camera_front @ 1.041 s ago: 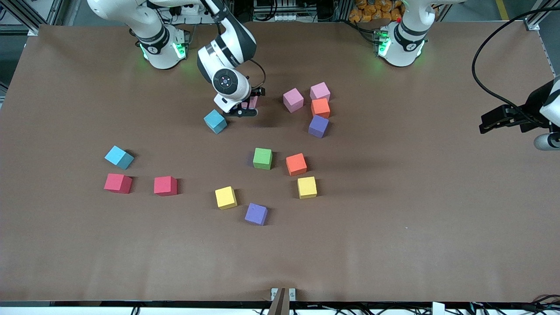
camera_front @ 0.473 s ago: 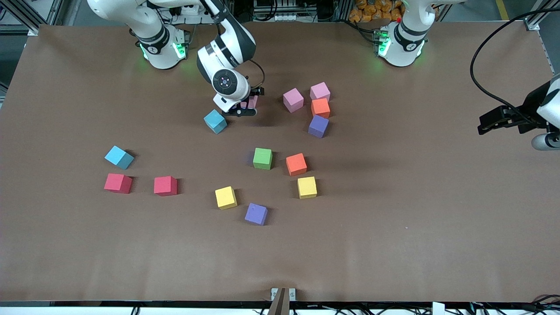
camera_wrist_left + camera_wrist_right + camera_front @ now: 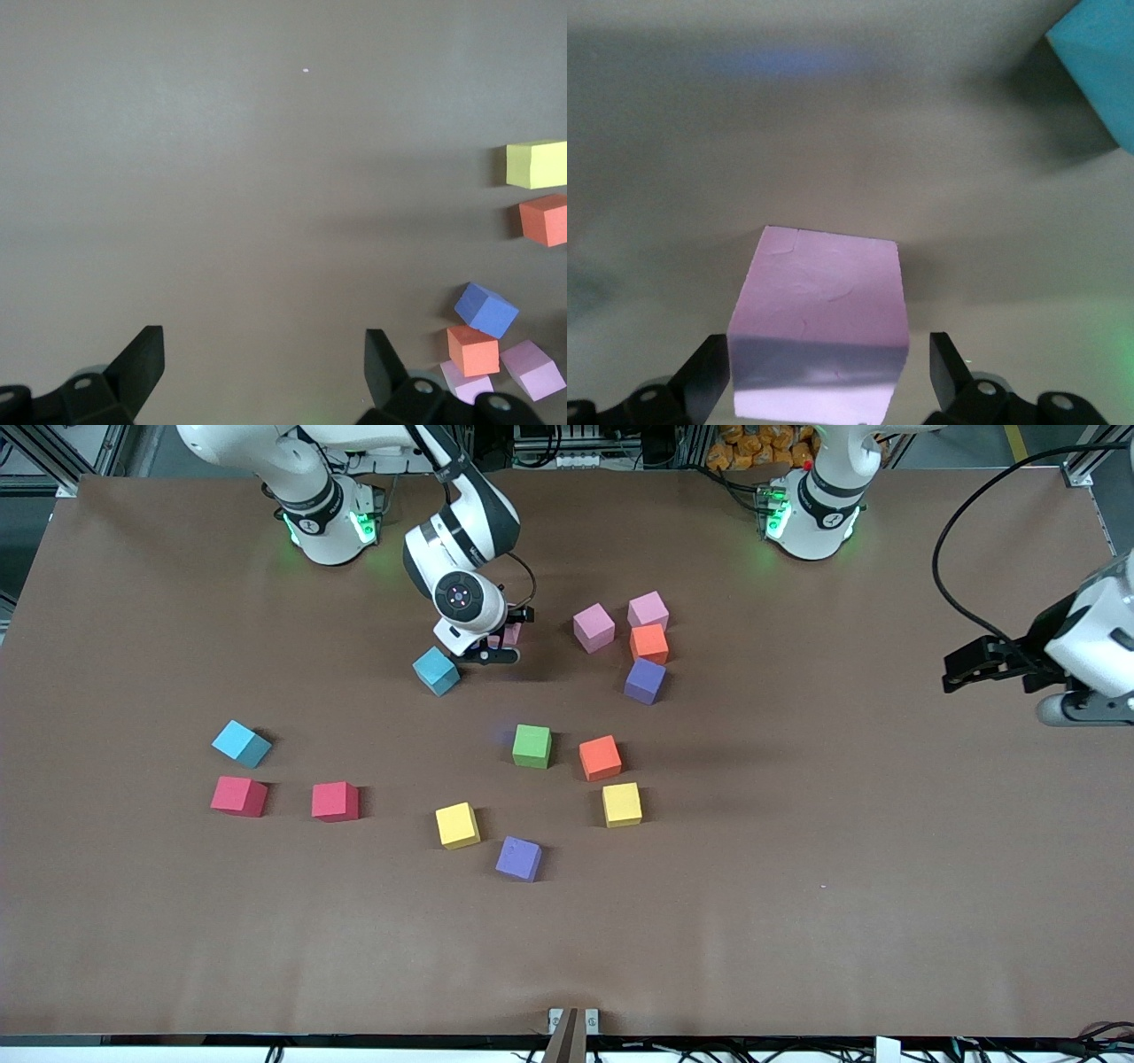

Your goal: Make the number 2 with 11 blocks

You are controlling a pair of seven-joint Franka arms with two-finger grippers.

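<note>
Brown matte covering spreads over the whole desk (image 3: 797, 921), smooth and plain, and I see cables, metal framing and a heap of orange things past the edge where the arm bases stand.

My right claw (image 3: 493, 643) is down at the desk near the right arm's base, its fingers spread and not yet clenched, one on each side of a small pink foam cube (image 3: 819, 323); in the right wrist view there is a gap between cube and fingers only on the right side. A teal foam cube (image 3: 436, 670) sits just beside that claw, slightly nearer the front camera.

My left claw (image 3: 966, 666) hangs released over the left arm's end of the desk, moving inward, with nothing between its fingers.

No digit is formed; I count four cubes gathered: two pink foam cubes (image 3: 594, 627) (image 3: 648, 609) side by side, an orange foam cube (image 3: 649, 643) touching the second, and a purple foam cube (image 3: 644, 680) just nearer the camera.

Scattered nearer the front camera lie a green cube (image 3: 532, 746), another orange cube (image 3: 600, 757), two yellow cubes (image 3: 622, 804) (image 3: 458, 825) and a second purple cube (image 3: 518, 858). Toward the right arm's end lie a light blue cube (image 3: 241, 743) and two red cubes (image 3: 238, 795) (image 3: 335, 801).
</note>
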